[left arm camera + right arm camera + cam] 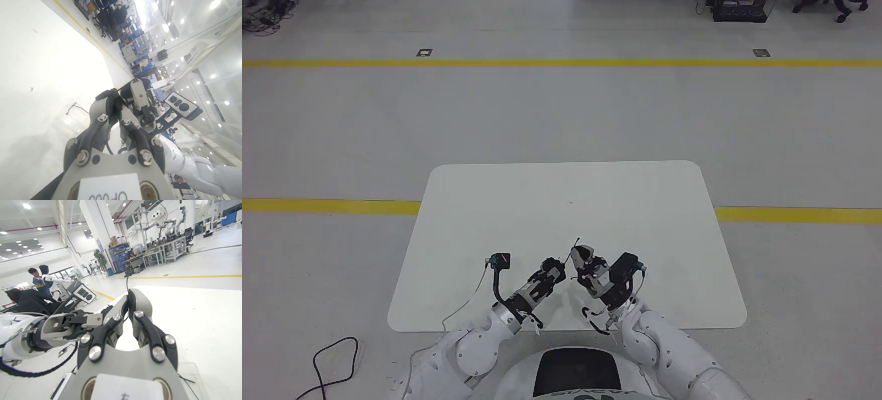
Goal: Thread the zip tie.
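A thin black zip tie (127,283) stands up out of my right gripper (128,296), which is shut on it; its free end points away over the white table (562,200). My left gripper (113,94) is shut on a black part of the zip tie (113,106), and a black strap curves back between its fingers. Both grippers meet tip to tip above the table's near edge, the left gripper (552,270) beside the right gripper (583,257). The tie's tail (574,243) sticks out between them.
A clear plastic tray (191,368) with spare black zip ties lies on the table under the grippers, also seen as a clear tray (79,102). The far half of the table is bare white surface.
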